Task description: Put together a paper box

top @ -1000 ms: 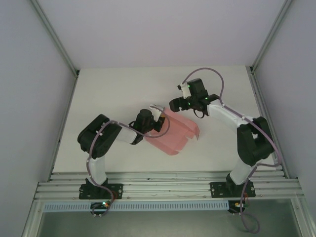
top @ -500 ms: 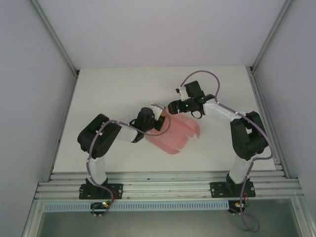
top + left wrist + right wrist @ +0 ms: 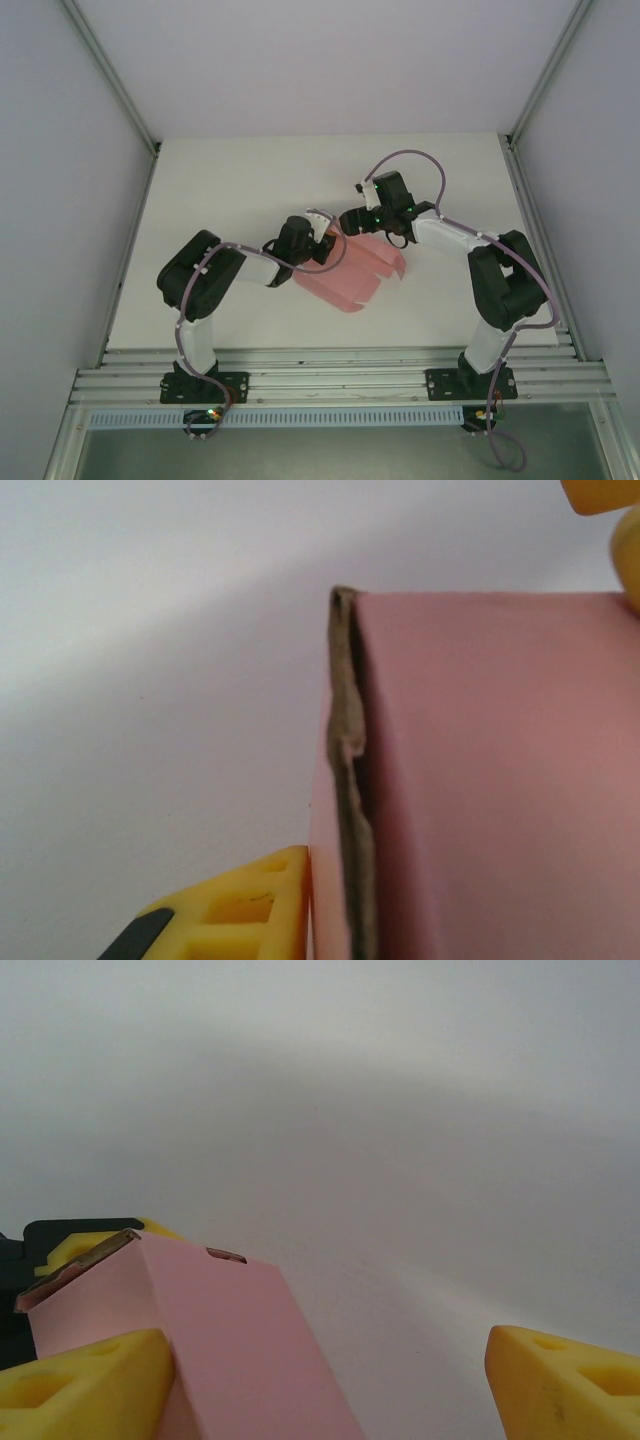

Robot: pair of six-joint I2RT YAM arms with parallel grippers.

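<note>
The salmon-pink paper box (image 3: pixel 352 271) lies part-folded at the table's middle, with flaps toward the right. My left gripper (image 3: pixel 326 246) sits at its far left corner. In the left wrist view one yellow finger (image 3: pixel 232 910) presses the outside of an upright pink wall (image 3: pixel 480 780) whose brown cut edge shows; the other finger is hidden behind the card. My right gripper (image 3: pixel 346 220) hovers at the same far corner. Its yellow fingers (image 3: pixel 82 1384) stand wide apart, open, with the pink panel (image 3: pixel 230 1350) beside the left one.
The white table (image 3: pixel 230 190) is boxed in by grey walls left and right, with aluminium posts at the back corners (image 3: pixel 155 148). The two grippers are almost touching over the box corner. A slotted rail (image 3: pixel 340 382) runs along the near edge.
The right gripper has come down a little by the box's far corner, close to the left gripper. The left arm and box have hardly moved.
</note>
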